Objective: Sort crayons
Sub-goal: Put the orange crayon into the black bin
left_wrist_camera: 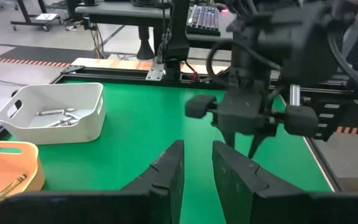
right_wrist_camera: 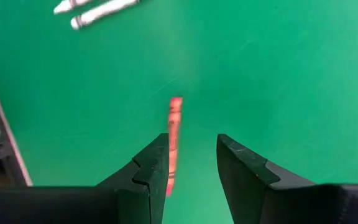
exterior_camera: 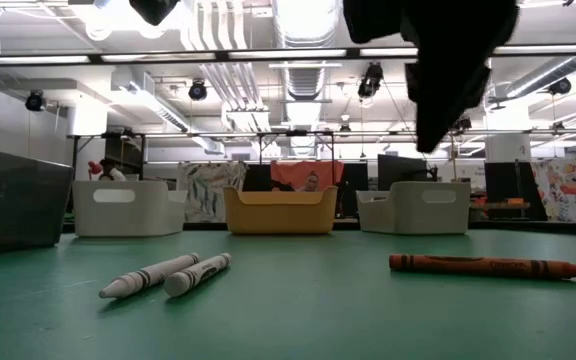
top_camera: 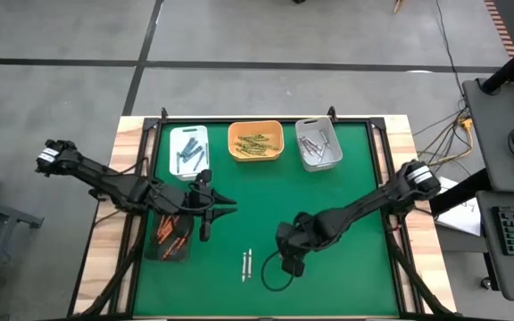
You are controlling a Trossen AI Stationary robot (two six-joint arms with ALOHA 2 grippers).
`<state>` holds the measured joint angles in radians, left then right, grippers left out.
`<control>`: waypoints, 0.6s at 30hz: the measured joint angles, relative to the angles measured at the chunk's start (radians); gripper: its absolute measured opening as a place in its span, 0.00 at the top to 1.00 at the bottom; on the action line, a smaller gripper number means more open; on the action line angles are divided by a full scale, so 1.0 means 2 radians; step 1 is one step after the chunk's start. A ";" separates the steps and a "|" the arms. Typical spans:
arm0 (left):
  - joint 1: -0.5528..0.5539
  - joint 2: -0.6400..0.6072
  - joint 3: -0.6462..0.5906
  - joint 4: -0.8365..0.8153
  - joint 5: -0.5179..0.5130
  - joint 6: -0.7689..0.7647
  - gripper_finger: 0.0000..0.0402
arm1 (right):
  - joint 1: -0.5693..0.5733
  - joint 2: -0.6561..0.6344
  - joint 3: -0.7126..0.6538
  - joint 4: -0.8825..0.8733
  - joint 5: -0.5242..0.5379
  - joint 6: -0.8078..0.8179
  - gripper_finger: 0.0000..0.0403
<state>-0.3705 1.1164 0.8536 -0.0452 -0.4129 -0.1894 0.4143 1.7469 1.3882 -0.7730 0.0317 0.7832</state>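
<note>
Two white crayons (exterior_camera: pixel 166 273) lie side by side on the green table (top_camera: pixel 346 196), a little to one side of the right gripper (right_wrist_camera: pixel 191 163); black bands show on their wrappers, but no writing can be read. One red crayon (right_wrist_camera: pixel 172 134) lies flat below that gripper's parted, empty fingers, its long axis running roughly along them. Near the dark tray (top_camera: pixel 169 237) of red crayons, the left gripper (left_wrist_camera: pixel 196 169) reaches level toward the right arm, fingers slightly apart, holding nothing.
</note>
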 joint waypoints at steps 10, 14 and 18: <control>0.000 0.002 0.000 0.001 0.000 -0.004 0.84 | 0.037 0.054 0.008 0.000 -0.008 0.054 0.70; -0.001 0.005 0.000 0.001 0.000 -0.004 0.84 | 0.049 0.073 0.006 0.001 -0.002 0.040 0.70; -0.001 0.006 0.000 0.001 0.000 -0.004 0.84 | 0.056 0.086 0.006 0.009 -0.002 0.036 0.70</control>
<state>-0.3720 1.1282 0.8536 -0.0441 -0.4133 -0.1973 0.5261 1.9194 1.4002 -0.7554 0.0271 0.8545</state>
